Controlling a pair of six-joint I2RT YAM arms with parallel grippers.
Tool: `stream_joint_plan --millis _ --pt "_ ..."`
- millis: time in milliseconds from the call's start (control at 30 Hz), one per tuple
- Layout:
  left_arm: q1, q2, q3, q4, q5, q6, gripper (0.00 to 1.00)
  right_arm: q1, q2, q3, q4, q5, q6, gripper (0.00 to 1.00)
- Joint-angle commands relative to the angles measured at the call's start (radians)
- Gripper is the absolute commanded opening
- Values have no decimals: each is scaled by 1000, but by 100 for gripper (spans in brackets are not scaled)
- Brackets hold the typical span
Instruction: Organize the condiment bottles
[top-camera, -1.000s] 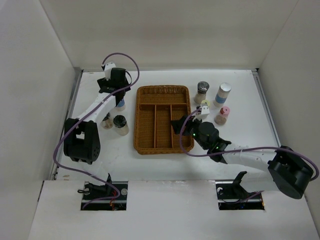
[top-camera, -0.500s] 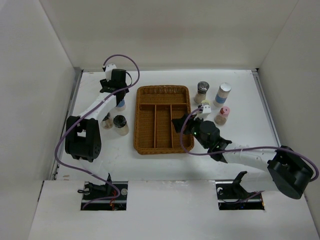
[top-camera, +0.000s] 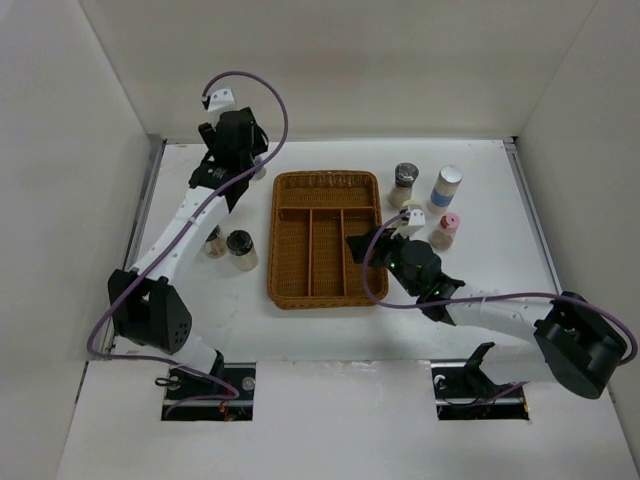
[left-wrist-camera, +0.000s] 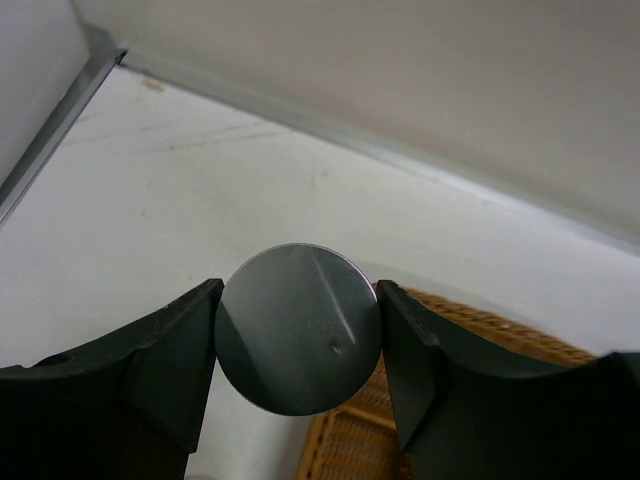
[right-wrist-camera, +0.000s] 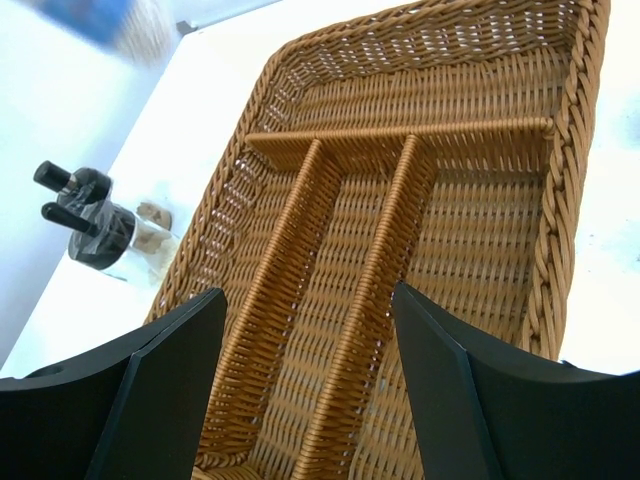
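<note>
Only the left wrist view shows the left end effector (left-wrist-camera: 300, 318) clamped on a round silver-capped condiment bottle (left-wrist-camera: 298, 342), hardly visible from above; the right wrist view shows the right end effector (right-wrist-camera: 308, 300), fingers apart, over the brown wicker divided tray (right-wrist-camera: 570, 150). No writing legible. A second ago this bottle stood on the white surface (top-camera: 480, 270) left of the tray; now it is raised near the back-left corner.

Rectangular woven wicker divided tray (top-camera: 327, 176): golden brown, basket-weave pattern. Round metal-capped jar (left-wrist-camera: 298, 342): cap plain silver-grey. Silver-capped cylindrical jar (top-camera: 446, 186): white-and-blue body. Dark-grey-capped cylindrical jar (top-camera: 404, 183): beige body. Pink-capped small jar (top-camera: 446, 230): pale beige body. Black-capped small jar (top-camera: 240, 249): beige body. Flat table top (top-camera: 500, 250): white.
</note>
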Motion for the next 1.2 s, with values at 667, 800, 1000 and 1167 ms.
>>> stream_joint_plan --millis 667,800,1000,1167 --pt "-161 322 190 129 72 -24 37 -55 -19 -23 45 -33 53 75" --pt "-166 333 141 161 72 -33 49 -52 -28 -21 44 -27 43 75" --pt "-171 305 101 174 72 -38 71 -55 -34 -21 41 -30 44 77" --pt "-174 259 90 171 69 -30 78 -59 -31 -23 39 -36 50 77"
